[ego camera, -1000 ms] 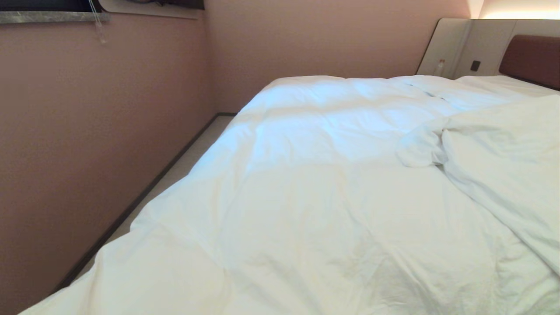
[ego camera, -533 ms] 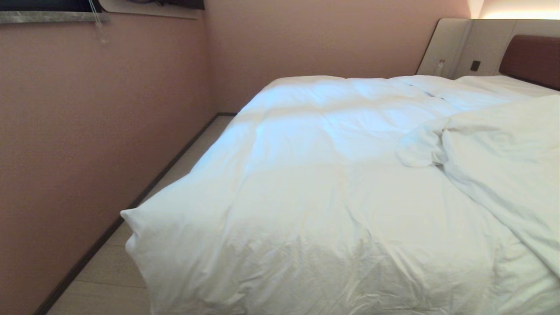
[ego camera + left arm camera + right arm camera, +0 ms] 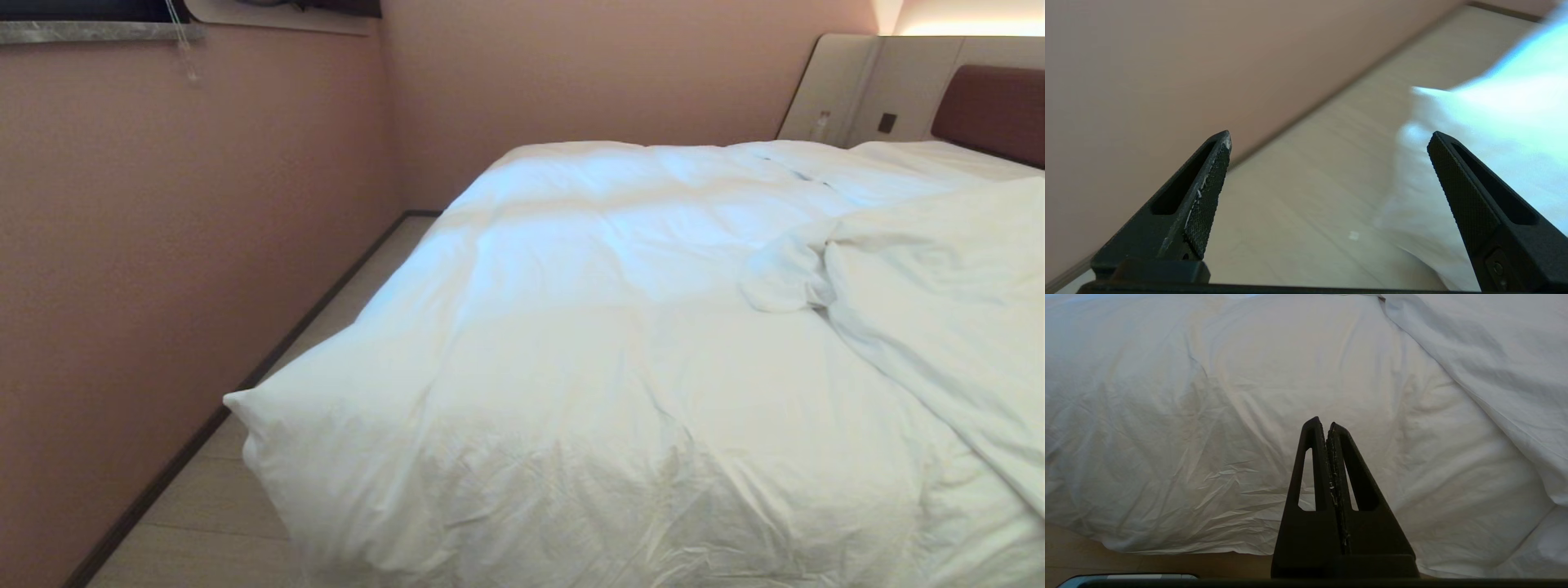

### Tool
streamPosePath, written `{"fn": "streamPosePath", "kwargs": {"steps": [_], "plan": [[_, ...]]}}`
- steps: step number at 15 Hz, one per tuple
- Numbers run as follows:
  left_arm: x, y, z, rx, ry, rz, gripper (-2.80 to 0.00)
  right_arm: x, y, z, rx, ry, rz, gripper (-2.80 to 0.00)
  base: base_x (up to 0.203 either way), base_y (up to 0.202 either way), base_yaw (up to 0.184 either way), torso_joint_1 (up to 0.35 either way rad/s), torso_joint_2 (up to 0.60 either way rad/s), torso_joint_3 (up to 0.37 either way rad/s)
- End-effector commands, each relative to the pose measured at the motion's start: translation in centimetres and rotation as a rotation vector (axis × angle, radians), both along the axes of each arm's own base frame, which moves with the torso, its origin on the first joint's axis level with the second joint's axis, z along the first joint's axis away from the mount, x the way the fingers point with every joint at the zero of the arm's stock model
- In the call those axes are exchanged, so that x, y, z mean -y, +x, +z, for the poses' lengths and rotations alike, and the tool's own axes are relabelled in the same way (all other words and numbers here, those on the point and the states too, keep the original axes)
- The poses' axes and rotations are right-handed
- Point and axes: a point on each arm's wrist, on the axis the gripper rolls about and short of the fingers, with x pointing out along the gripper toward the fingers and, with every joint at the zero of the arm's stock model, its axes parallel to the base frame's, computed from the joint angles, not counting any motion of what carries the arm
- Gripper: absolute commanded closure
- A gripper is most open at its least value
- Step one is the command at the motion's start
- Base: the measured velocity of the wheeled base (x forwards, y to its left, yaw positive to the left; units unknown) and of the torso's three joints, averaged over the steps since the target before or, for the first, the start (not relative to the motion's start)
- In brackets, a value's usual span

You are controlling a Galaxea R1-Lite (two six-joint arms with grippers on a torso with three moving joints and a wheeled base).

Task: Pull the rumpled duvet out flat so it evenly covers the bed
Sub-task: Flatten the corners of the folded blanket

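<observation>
duvet corner released, right side still bunched

the duvet (image 3: 588, 343) lies across the bed (image 3: 992, 102), its near-left corner (image 3: 245, 404) overhanging the floor (image 3: 204, 523). risk: a fold (image 3: 939, 310) on the right could stay heaped if left alone, leaving uneven cover. left gripper (image 3: 1329, 139) hangs spread wide and empty just beside that corner; right gripper (image 3: 1327, 426) is pressed closed, empty, at the foot edge.

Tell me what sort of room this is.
Most likely a hotel bedroom. A wide bed under a puffy white duvet, a brown padded headboard set in beige panels, and plain pink walls all suggest it.
</observation>
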Motion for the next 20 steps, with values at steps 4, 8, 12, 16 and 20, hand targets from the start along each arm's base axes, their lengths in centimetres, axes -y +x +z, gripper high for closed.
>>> {"fn": "streamPosePath", "kwargs": {"steps": [4,8,12,16,20], "plan": [[0.18,0.19,0.28,0.052,-0.034,-0.098,-2.8,0.0,0.0,0.0,0.0,0.0,0.0,0.0,0.0,0.0,0.0,0.0,0.0,0.0],[0.22,0.34,0.21,0.068,-0.034,-0.13,-2.8,0.0,0.01,0.0,-0.002,0.0,0.001,0.0,0.0,0.0,0.0,0.0,0.0,0.0],[0.4,0.37,0.4,0.079,-0.046,-0.215,-2.8,0.0,0.0,0.0,0.0,0.0,0.0,0.0,0.0,0.0,0.0,0.0,0.0,0.0],[0.52,0.43,0.89,0.13,-0.053,-0.272,0.0,0.0,0.0,0.0,0.0,0.0,0.001,0.0,0.0,0.0,0.0,0.0,0.0,0.0],[0.58,0.44,0.85,0.138,-0.071,-0.299,0.0,0.0,0.0,0.0,0.0,0.0,0.001,0.0,0.0,0.0,0.0,0.0,0.0,0.0]]}}
